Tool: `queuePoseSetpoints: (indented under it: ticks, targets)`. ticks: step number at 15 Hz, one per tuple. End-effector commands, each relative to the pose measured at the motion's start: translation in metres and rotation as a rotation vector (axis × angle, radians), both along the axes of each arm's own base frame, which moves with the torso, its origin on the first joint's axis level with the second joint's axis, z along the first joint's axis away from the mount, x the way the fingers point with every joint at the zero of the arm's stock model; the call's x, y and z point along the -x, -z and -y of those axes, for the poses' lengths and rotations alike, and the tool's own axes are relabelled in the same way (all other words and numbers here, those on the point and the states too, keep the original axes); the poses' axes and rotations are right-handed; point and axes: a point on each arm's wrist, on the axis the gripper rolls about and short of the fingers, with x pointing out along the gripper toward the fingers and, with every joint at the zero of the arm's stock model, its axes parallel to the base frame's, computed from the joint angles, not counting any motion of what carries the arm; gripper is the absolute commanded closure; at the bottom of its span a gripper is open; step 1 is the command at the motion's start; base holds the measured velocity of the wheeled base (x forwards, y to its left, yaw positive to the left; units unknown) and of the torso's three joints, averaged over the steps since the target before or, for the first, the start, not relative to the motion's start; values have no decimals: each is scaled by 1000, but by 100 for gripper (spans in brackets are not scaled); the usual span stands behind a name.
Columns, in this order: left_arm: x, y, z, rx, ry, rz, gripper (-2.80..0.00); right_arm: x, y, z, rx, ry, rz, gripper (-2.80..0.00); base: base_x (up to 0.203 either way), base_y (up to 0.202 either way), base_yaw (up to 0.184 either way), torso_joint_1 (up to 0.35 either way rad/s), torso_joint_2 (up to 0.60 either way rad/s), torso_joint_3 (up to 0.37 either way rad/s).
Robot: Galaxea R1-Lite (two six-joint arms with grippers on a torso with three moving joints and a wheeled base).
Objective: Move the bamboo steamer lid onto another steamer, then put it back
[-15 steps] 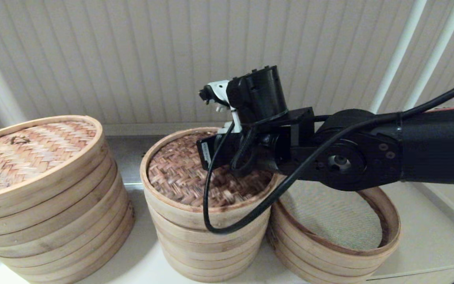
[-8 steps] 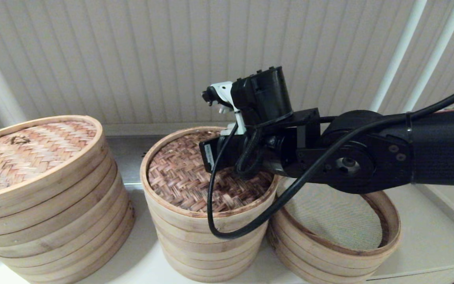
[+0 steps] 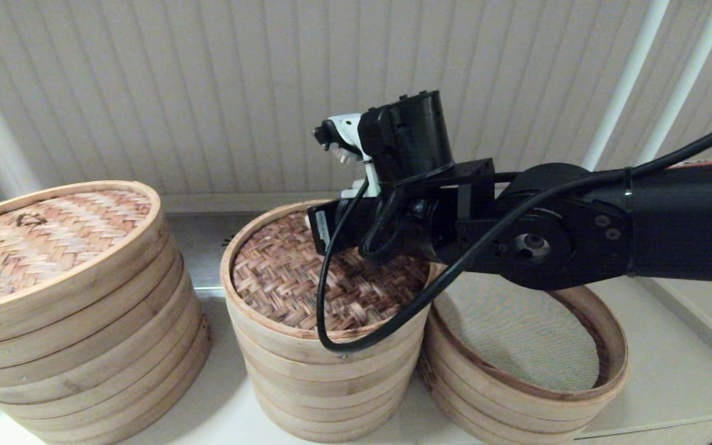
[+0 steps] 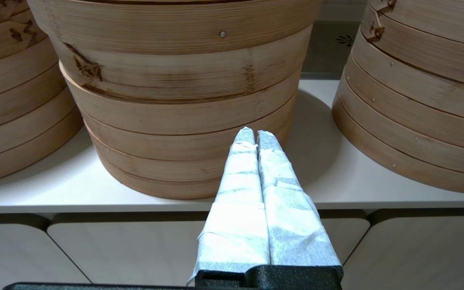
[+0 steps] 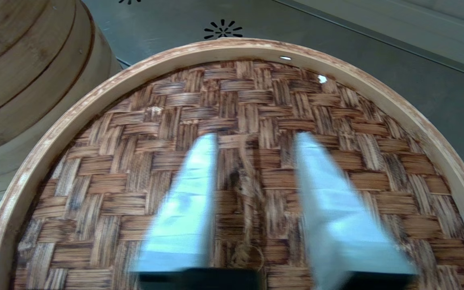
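the bamboo steamer lid (image 3: 294,278) sits flat on the middle stack of bamboo rings (image 3: 325,383), its dark woven top facing up. the right gripper (image 5: 256,141) hangs over the lid's centre with its taped fingers (image 5: 183,209) spread apart and nothing between them; whether the tips touch the weave is hard to say. another steamer (image 3: 529,371) stands uncovered just beside the middle stack, on the robot's right, mesh liner showing. the left gripper (image 4: 255,135) is parked low in front of the counter, fingers pressed together.
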Motion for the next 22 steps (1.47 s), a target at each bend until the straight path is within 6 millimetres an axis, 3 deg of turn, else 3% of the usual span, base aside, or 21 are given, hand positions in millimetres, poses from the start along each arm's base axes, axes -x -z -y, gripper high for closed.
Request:
queuePoseSetpoints:
  ticks: [1,7,12,13,17,22]
  targets:
    - [0,0,0,0,0,0,0,0,-1,1,-3,4,0,-280,0,0,0,0,0,0]
    - [0,0,0,0,1,0,0,10,-22,15,-40,8,33,-280,0,0,0,0,0,0]
    - [0,0,0,0,-1,0,0,28,-52,68,-80,73,76,-280,0,0,0,0,0,0]
    - [0,0,0,0,-1,0,0,33,-53,84,-78,98,76,0,0,0,0,0,0,0]
    - [0,0,0,0,-1,0,0,62,-51,156,-44,221,87,0,0,0,0,0,0,0]
    - [0,0,0,1,-1,0,0,124,-33,244,9,435,146,0,0,0,0,0,0,0]
